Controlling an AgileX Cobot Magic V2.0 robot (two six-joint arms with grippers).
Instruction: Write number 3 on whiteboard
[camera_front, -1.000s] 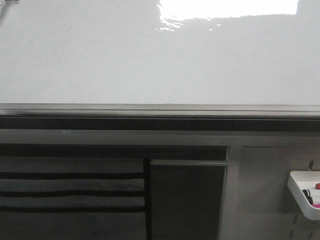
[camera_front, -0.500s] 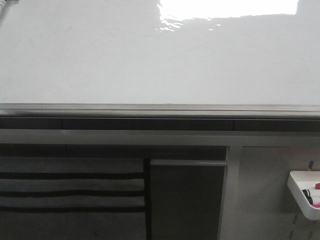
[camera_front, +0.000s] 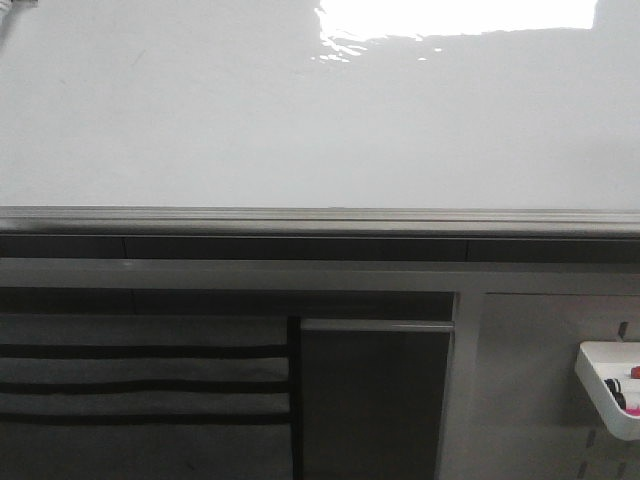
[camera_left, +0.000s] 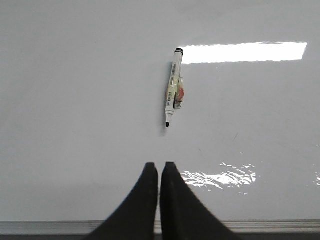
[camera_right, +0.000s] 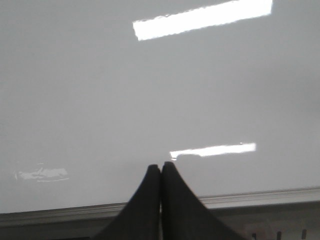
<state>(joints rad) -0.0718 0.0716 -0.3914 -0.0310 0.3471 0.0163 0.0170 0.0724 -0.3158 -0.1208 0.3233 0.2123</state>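
Observation:
The whiteboard (camera_front: 300, 120) is a large glossy white board with a grey metal frame edge (camera_front: 320, 218); its surface is blank, and no number 3 shows in any view. A white marker (camera_left: 173, 86) with its black tip uncapped lies on the whiteboard (camera_left: 75, 100) in the left wrist view, its tip toward my left gripper (camera_left: 159, 165). That gripper is shut and empty, near the board's frame edge, a short way from the marker tip. My right gripper (camera_right: 160, 164) is shut and empty over the whiteboard (camera_right: 100, 100), just past its frame. Neither gripper shows in the front view.
Bright light glare (camera_front: 455, 18) reflects off the board's top. Below the board are dark shelves (camera_front: 145, 385) and a grey pegboard panel (camera_front: 530, 390) with a small white tray (camera_front: 610, 385) holding small items.

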